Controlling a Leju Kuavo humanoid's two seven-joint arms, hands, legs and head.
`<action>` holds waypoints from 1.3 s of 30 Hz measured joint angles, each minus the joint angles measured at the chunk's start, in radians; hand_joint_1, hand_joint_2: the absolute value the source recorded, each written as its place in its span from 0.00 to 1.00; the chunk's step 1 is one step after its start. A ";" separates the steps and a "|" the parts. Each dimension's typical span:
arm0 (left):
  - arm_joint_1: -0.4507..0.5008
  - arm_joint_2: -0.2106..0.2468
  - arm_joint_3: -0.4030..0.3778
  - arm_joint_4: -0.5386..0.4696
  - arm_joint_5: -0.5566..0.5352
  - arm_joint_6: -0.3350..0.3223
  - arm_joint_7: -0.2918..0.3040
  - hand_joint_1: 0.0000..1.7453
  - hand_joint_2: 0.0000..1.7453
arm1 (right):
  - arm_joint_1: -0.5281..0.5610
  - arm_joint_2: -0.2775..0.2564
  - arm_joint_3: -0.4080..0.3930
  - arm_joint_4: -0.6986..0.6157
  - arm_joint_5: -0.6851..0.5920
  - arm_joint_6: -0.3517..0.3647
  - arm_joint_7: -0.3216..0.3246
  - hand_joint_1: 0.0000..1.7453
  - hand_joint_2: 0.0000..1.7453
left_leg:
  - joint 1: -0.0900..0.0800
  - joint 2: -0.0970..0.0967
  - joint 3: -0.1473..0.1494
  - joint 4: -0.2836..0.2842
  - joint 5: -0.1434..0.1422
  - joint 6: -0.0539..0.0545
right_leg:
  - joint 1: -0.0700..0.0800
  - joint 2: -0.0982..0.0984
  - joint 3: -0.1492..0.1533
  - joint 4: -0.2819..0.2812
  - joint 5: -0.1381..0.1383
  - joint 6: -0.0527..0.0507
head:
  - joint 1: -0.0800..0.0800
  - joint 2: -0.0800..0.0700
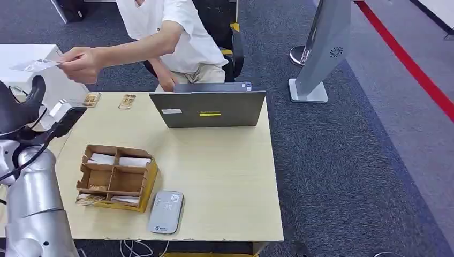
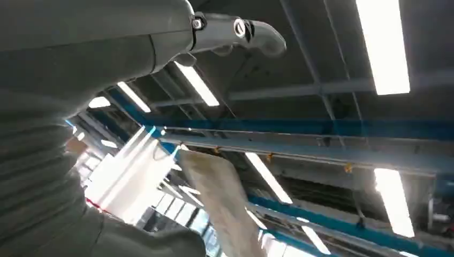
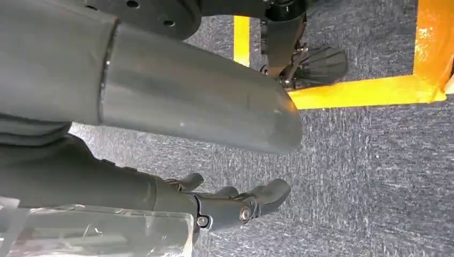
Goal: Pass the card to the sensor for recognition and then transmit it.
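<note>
Matt wood-look table (image 1: 225, 176), brown cardboard organizer (image 1: 115, 176), glossy clear card (image 1: 35, 65), probably plastic; rough grey carpet (image 1: 342, 176).

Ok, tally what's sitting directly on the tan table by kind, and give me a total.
Laptop: 1
Cardboard organizer: 1
Grey card reader: 1
Small brown items at the far edge: 2
Total: 5

1. Card (image 1: 35, 65): pale, thin, seemingly see-through; held nearly flat at a person's fingertips, in the air beyond the table's far left corner.
2. Sensor (image 1: 166, 212): flat grey pad with rounded corners, lying on the table's near edge, just beside the cardboard organizer.
</note>
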 joint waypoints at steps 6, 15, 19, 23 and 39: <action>-0.113 0.054 -0.016 0.215 -0.139 0.001 0.182 0.00 1.00 | 0.001 0.000 0.004 0.000 -0.001 0.018 -0.002 0.00 0.00 | 0.000 0.000 0.000 0.000 0.000 -0.001 | 0.000 0.000 -0.001 0.001 0.000 0.000 | 0.000 0.000; -0.122 0.093 -0.059 0.314 -0.130 0.003 0.226 0.00 1.00 | 0.003 0.000 0.006 0.000 -0.001 0.019 -0.001 0.00 0.00 | 0.000 0.000 -0.001 0.000 0.000 -0.001 | 0.000 0.000 -0.001 0.001 0.000 0.000 | 0.000 0.000; -0.119 0.098 -0.067 0.329 -0.129 0.003 0.228 0.00 1.00 | 0.004 0.000 0.010 0.000 -0.001 0.020 0.001 0.00 0.00 | 0.000 0.000 -0.001 0.000 0.000 -0.001 | 0.000 0.000 -0.001 0.001 0.000 0.000 | 0.000 0.000; -0.116 0.102 -0.068 0.338 -0.127 0.003 0.228 0.00 1.00 | 0.004 0.000 0.012 0.000 0.000 0.021 0.001 0.00 0.00 | 0.000 0.000 -0.001 0.000 0.000 -0.001 | 0.000 0.000 -0.001 0.001 0.000 0.000 | 0.000 0.000; -0.075 0.109 -0.068 0.336 -0.110 0.003 0.213 1.00 1.00 | 0.006 -0.004 0.014 0.000 0.001 0.021 0.001 0.00 0.00 | 0.000 0.000 -0.001 0.000 0.000 -0.001 | 0.000 0.000 -0.001 0.001 0.000 0.000 | 0.000 0.000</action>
